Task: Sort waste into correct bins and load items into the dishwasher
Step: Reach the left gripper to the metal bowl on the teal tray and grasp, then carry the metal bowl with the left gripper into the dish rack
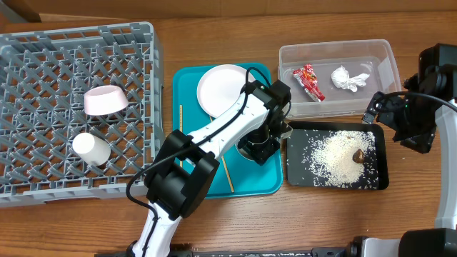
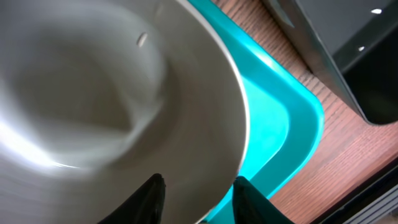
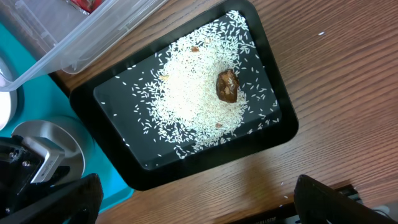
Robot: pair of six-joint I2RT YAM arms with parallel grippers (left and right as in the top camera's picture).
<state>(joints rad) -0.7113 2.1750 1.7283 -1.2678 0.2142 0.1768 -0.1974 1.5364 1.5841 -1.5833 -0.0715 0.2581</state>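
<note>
My left gripper (image 1: 261,145) is part open around the rim of the pale grey-green bowl (image 2: 112,93) over the teal tray's right end, with one finger inside the bowl and one outside (image 2: 199,199). The bowl also shows in the right wrist view (image 3: 46,140). The white plate (image 1: 223,89) and two chopsticks (image 1: 227,173) lie on the teal tray. The pink bowl (image 1: 106,101) and white cup (image 1: 91,148) sit in the grey dish rack (image 1: 43,50). The red wrapper (image 1: 308,81) and tissue (image 1: 348,78) are in the clear tub (image 1: 385,61). Rice (image 3: 193,93) and the brown lump (image 3: 227,86) lie in the black tray (image 3: 280,134). My right gripper (image 3: 199,199) is open and empty by the black tray's right end.
The teal serving tray (image 1: 187,82) lies between the rack and the two bins. The clear tub stands directly behind the black tray (image 1: 380,182). A few stray rice grains lie on the wooden table near the tray's front edge.
</note>
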